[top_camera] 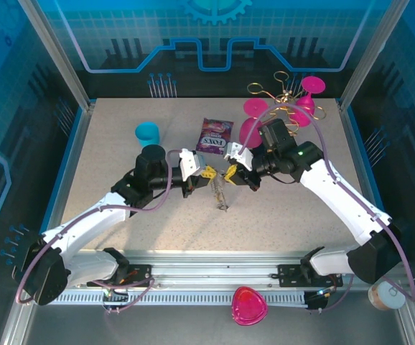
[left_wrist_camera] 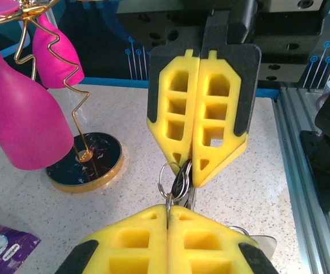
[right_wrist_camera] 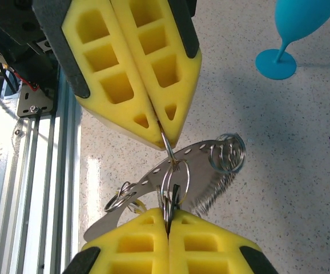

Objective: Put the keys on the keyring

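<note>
Near the middle of the top view, the left fingers (top_camera: 208, 174) and the right fingers (top_camera: 230, 172) meet tip to tip above the speckled worktop (top_camera: 114, 172). They hold the keyring (top_camera: 222, 192) between them, clear of the surface, with its silvery part hanging towards the lower edge of the frame. In the left wrist view the left fingers (left_wrist_camera: 168, 209) sit at the bottom centre. Their yellow pads are pressed flat together on a thin silver loop of the keyring (left_wrist_camera: 165, 177). The right fingers (left_wrist_camera: 191, 172) come down from the top of the frame, also pressed together, on a few dark loops just beside that silver one. These may be the keys (left_wrist_camera: 181, 180), but they are too small to tell apart. In the right wrist view the right fingers (right_wrist_camera: 168, 213) at the bottom are closed on the loops. The left fingers (right_wrist_camera: 165, 140) at the upper left pinch a thin wire of the keyring (right_wrist_camera: 174, 180). A curved perforated silvery strip with small rings and a bristly coiled stretch hangs across the centre. At the left of the left wrist view, pink goblets (left_wrist_camera: 15, 114) hang on a gold wire rack (left_wrist_camera: 69, 94) with a dark round base (left_wrist_camera: 105, 157). A teal goblet (right_wrist_camera: 293, 23) stands at the upper right of the right wrist view. A purple packet (top_camera: 214, 134) lies above the fingers in the top view.
</note>
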Robot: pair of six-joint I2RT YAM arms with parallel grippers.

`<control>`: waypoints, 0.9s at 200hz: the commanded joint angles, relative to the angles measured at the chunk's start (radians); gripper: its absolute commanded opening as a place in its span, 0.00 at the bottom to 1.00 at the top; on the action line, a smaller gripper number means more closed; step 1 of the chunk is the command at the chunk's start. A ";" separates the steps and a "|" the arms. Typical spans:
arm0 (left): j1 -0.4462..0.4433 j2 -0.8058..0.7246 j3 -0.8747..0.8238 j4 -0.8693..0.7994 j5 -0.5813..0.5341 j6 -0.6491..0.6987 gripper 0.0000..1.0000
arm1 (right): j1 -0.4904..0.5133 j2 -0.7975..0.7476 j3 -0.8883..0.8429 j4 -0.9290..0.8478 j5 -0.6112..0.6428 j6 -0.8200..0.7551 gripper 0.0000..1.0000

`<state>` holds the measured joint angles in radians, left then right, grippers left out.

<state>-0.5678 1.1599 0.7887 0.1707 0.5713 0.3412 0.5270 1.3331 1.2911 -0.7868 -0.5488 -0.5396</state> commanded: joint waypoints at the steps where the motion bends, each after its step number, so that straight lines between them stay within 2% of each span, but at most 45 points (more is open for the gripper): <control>1: -0.006 -0.024 -0.004 -0.023 -0.019 0.038 0.00 | -0.011 -0.020 0.029 -0.028 0.009 0.000 0.00; 15: -0.007 -0.019 -0.003 -0.036 -0.024 0.038 0.00 | -0.008 -0.020 0.038 -0.023 0.009 0.003 0.00; 44: -0.006 -0.027 -0.014 -0.041 -0.039 0.035 0.34 | 0.000 -0.008 0.058 -0.030 0.020 0.003 0.00; 71: -0.005 -0.058 -0.041 -0.037 -0.077 0.015 0.57 | 0.014 0.004 0.070 -0.040 0.049 -0.011 0.00; 88: -0.004 -0.108 -0.088 0.021 -0.154 -0.031 0.74 | 0.034 0.020 0.077 -0.034 0.071 -0.017 0.00; 100: -0.004 -0.155 -0.135 0.084 -0.271 -0.079 0.84 | 0.057 0.038 0.090 -0.024 0.074 -0.005 0.00; 116: -0.003 -0.227 -0.189 0.149 -0.482 -0.162 0.99 | 0.111 0.063 0.114 0.009 0.071 0.022 0.00; 138: -0.002 -0.336 -0.222 0.144 -0.784 -0.251 0.99 | 0.186 0.087 0.136 0.089 0.044 0.098 0.00; 157: 0.001 -0.407 -0.217 0.073 -1.017 -0.317 0.99 | 0.252 0.099 0.123 0.215 0.015 0.210 0.00; 180: 0.020 -0.448 -0.218 -0.018 -1.173 -0.392 0.99 | 0.317 0.130 0.078 0.385 0.016 0.336 0.00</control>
<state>-0.5636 0.7464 0.5694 0.2314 -0.2890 0.0738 0.7872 1.4368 1.3819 -0.6350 -0.4908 -0.3706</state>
